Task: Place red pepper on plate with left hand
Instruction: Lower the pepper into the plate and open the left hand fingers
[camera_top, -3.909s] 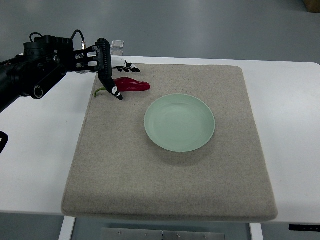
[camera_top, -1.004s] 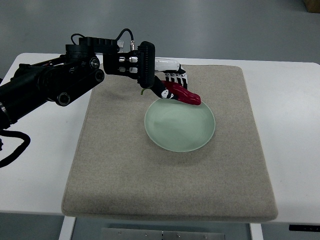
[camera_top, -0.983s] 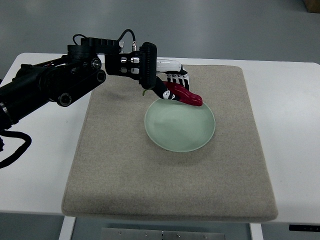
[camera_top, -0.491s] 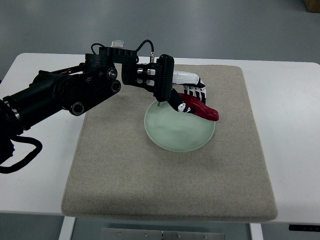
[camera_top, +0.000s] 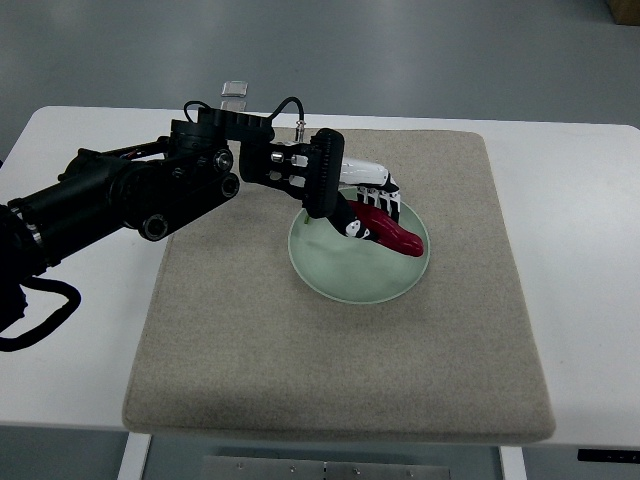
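Note:
A pale green plate (camera_top: 345, 275) lies in the middle of a grey felt mat (camera_top: 250, 350). My left hand (camera_top: 362, 205), black and white, comes in from the left on a black arm and hangs over the plate's far right part. Its fingers are shut on a red pepper (camera_top: 392, 233), whose pointed tip reaches toward the plate's right rim. The pepper is low over the plate; I cannot tell whether it touches. The right arm is out of view.
The mat lies on a white table (camera_top: 580, 220). A small clear object (camera_top: 235, 89) sits at the table's far edge behind the arm. The black forearm (camera_top: 130, 195) spans the mat's far left corner.
My left hand carried the pepper from the mat's far left to over the plate. In the last half second it drew back a little left and lower over the plate.

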